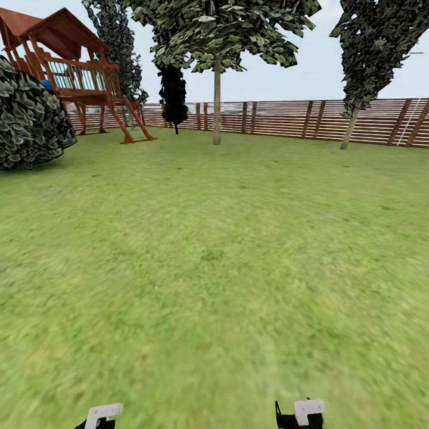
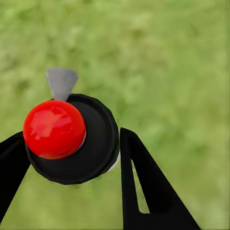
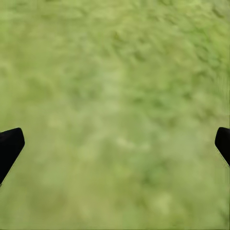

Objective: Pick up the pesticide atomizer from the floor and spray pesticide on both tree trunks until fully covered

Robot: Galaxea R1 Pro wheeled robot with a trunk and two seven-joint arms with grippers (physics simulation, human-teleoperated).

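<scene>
Between the fingers of the left pincer [image 2: 72, 158] sits the atomizer [image 2: 72, 139], pinched; the right pincer [image 3: 115, 143] is spread. Trees [image 1: 217, 101] stand well apart, so spraying now would likely miss the trunks.

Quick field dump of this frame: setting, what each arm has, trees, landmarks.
setting: garden lawn, slatted wooden fence behind
left gripper: jaws shut on pesticide atomizer, red top, black collar
right gripper: jaws wide apart, nothing between them, grass below
tree trunks: one straight ahead, one leaning at right
landmarks: play tower, shrub at left
</scene>
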